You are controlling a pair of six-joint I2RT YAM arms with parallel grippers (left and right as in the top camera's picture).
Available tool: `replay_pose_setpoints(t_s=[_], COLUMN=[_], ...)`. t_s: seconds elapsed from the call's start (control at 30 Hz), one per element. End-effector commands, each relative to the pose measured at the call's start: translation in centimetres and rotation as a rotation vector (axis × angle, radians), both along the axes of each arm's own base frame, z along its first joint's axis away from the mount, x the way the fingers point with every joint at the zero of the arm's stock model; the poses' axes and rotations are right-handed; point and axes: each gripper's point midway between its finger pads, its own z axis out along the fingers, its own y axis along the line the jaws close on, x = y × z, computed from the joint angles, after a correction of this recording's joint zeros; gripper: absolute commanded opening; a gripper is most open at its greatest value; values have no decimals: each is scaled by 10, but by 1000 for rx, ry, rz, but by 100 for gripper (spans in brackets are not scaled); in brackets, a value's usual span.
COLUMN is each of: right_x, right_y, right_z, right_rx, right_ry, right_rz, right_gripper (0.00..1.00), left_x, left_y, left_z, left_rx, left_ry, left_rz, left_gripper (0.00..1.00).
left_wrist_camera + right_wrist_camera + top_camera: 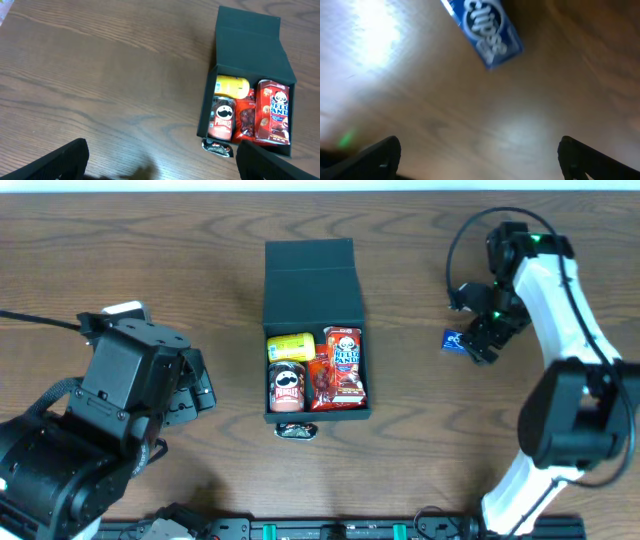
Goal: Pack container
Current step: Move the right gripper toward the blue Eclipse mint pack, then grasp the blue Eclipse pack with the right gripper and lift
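The dark container (312, 275) stands open at the table's middle, lid laid back; it also shows in the left wrist view (248, 42). Inside are a Pringles can (287, 387), a yellow pack (290, 345), a red snack bag (322, 380) and a Hello Panda box (344, 360). A small dark wrapper (296, 431) lies on the table by the container's front wall. A blue Eclipse gum pack (453, 340) lies at the right, also in the right wrist view (485, 27). My right gripper (484, 340) is open just beside it. My left gripper (195, 385) is open and empty, left of the container.
Wooden table all round. A white object (125, 308) sits behind the left arm. A dark rail (330, 528) runs along the front edge.
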Motion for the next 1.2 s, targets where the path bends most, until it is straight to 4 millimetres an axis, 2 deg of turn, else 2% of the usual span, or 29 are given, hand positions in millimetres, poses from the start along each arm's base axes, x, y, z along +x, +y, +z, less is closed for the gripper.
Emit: replay_pose_setpoints(t_s=[0.0, 0.1, 0.23, 0.57, 0.77, 1.0, 1.17], right_x=[8, 12, 23, 39, 40, 31, 31], right_y=[-2, 4, 10, 46, 44, 44, 41], right_z=[-20, -37, -48, -55, -58, -82, -82], right_rx=[9, 39, 43, 198, 200, 211, 193], right_ry=[45, 72, 53, -14, -14, 57, 58], right_rz=[86, 146, 182, 251, 244, 224, 226], right_gripper=[99, 99, 99, 99, 99, 99, 99], left_x=[-4, -4, -4, -2, -2, -2, -2], left_y=[6, 6, 6, 5, 4, 2, 2], left_z=[-1, -1, -1, 0, 0, -1, -1], left_rx=[27, 20, 9, -1, -6, -16, -16], left_ry=[13, 11, 9, -2, 1, 3, 2], left_rz=[9, 17, 31, 37, 33, 28, 28], left_gripper=[95, 95, 95, 95, 95, 95, 95])
